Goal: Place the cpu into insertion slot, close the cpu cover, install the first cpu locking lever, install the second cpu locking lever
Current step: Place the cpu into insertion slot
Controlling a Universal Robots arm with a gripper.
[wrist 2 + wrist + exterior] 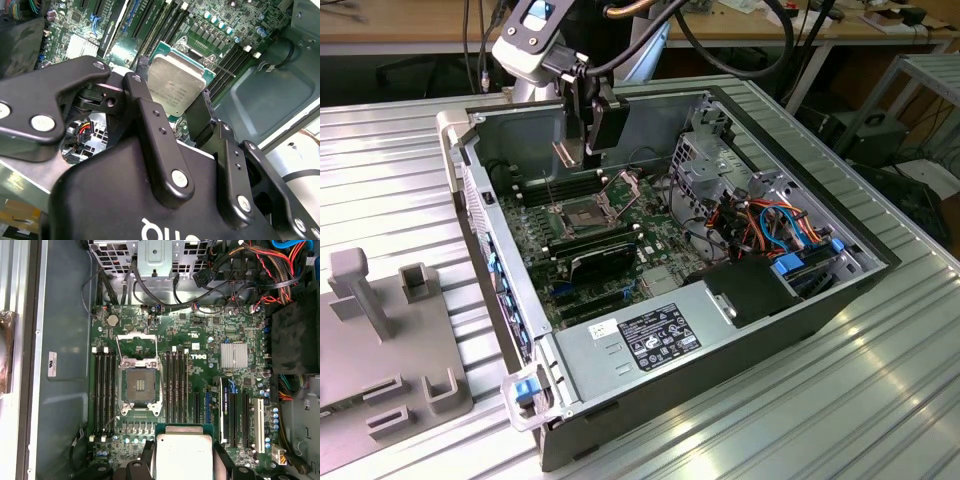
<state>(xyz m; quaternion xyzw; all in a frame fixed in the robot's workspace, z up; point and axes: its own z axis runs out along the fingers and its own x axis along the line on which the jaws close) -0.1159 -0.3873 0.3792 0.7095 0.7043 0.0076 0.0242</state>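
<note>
My gripper point(582, 148) hangs inside the open computer case, shut on the cpu point(566, 152). In both wrist views the cpu point(175, 82) point(182, 452) is a silvery square chip clamped flat between the two black fingers point(142, 100). It is held in the air, apart from the board. The insertion slot point(141, 386) point(578, 213) lies bare on the green board with a dark centre. The cpu cover point(137, 342) point(620, 188) is swung open past the slot's far edge. Two thin wire levers point(118, 347) stand unlatched beside it.
Long black memory slots point(105, 385) flank the socket on both sides. A black card point(600, 255) stands in front of it, with the power supply point(655, 335) nearer the camera. The drive cage point(705, 150) and coloured cables point(770, 220) sit towards the exterior view's right. A grey fixture point(380, 330) rests outside the case.
</note>
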